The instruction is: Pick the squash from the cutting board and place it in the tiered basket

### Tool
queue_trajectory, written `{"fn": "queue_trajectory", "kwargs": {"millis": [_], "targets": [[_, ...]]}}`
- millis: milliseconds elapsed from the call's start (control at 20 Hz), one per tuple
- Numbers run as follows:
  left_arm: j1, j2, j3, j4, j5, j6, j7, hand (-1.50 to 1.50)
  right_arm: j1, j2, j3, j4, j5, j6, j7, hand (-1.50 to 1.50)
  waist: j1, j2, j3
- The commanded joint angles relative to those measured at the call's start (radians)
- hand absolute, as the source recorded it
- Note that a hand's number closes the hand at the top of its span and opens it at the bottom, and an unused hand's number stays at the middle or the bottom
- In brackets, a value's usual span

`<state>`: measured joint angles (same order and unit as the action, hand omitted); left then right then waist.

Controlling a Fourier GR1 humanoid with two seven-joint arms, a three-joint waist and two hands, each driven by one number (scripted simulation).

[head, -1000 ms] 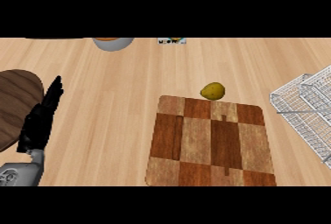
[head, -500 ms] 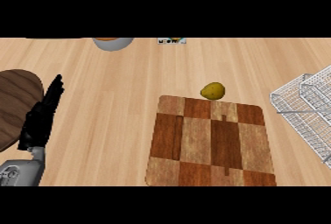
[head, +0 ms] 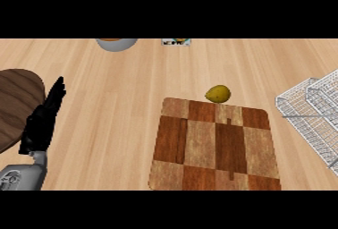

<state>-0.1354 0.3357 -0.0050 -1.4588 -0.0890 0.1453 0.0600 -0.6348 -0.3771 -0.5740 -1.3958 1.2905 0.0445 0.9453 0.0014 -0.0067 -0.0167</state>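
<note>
A small yellow squash [head: 218, 94] sits at the far edge of the checkered wooden cutting board [head: 214, 145], near the board's middle. The white wire tiered basket [head: 315, 118] stands at the right edge of the view, cut off by the frame. My left hand [head: 45, 120] rests at the lower left with its black fingers straight and pointing away from me, well to the left of the board and holding nothing. My right hand does not show.
A dark round wooden object [head: 16, 107] lies at the left edge, partly under my left hand. A grey bowl [head: 117, 43] and a small packet [head: 176, 42] sit at the counter's far edge.
</note>
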Motion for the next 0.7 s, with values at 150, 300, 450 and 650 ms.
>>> {"fn": "queue_trajectory", "kwargs": {"millis": [150, 300, 450, 650], "targets": [[-0.041, -0.044, -0.031, -0.033, -0.048, 0.032, 0.077, 0.00, 0.049, -0.017, -0.017, -0.104, -0.011, -0.132, 0.011, -1.50, -0.003, 0.005, 0.017], [-0.048, -0.007, 0.028, 0.038, -0.010, -0.019, 0.009, 0.00, 0.069, -0.015, 0.013, -0.215, 0.026, -0.141, 0.045, -1.50, -0.006, 0.005, 0.016], [-0.060, -0.013, 0.019, 0.048, -0.031, -0.018, 0.024, 0.00, 0.138, -0.011, -0.030, -0.371, 0.001, -0.046, 0.100, -1.50, -0.015, 0.003, 0.016], [0.004, -0.033, 0.014, 0.027, -0.048, 0.012, -0.016, 0.00, 0.166, 0.056, -0.059, -0.617, -0.008, 0.089, 0.219, -1.50, -0.027, -0.003, 0.015]]}}
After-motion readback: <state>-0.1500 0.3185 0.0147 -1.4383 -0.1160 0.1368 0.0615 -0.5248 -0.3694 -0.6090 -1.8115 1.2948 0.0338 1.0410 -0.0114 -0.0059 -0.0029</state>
